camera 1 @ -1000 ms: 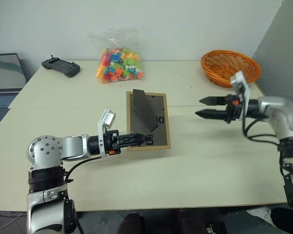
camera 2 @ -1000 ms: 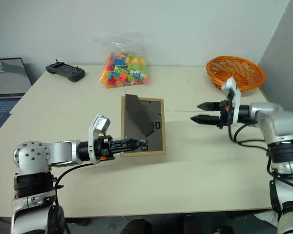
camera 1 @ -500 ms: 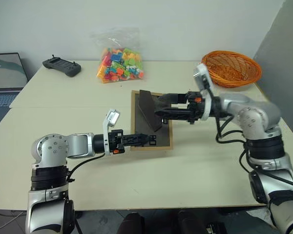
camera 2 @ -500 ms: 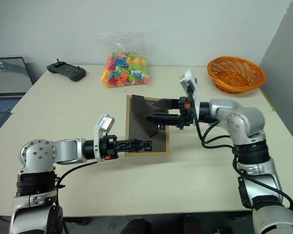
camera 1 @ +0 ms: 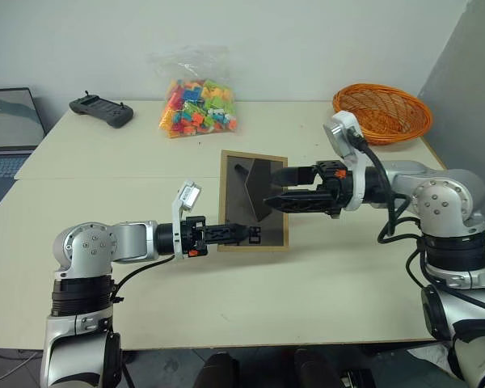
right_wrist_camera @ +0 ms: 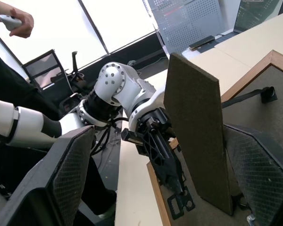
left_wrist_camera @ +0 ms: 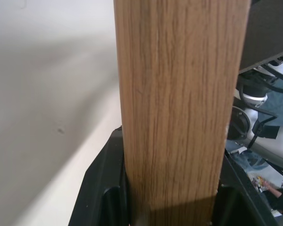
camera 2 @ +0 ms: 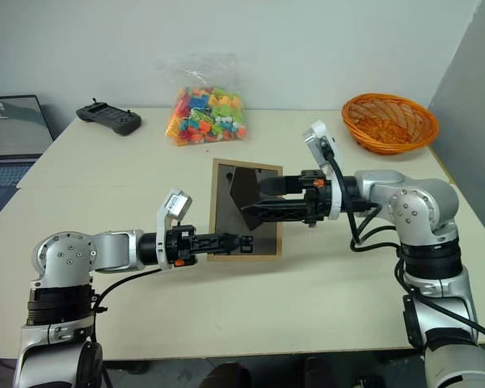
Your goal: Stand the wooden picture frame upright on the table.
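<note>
Table (camera 1: 145,299) — L hand (camera 1: 244,234) grips frame (camera 1: 236,202) edge; R hand (camera 1: 272,187) spread by stand.

The wooden picture frame (camera 1: 253,200) is held up off the table, back in view, its picture side hidden, perhaps facing the table (camera 1: 145,299).

Frame (camera 1: 253,202): light grained wood rim, matt dark back, stand (right_wrist_camera: 195,141) rough and felt-like; counter (camera 1: 347,267) smooth, matt cream; basket (camera 1: 381,112) woven orange wicker; bag (camera 1: 196,101) clear glossy plastic.
</note>
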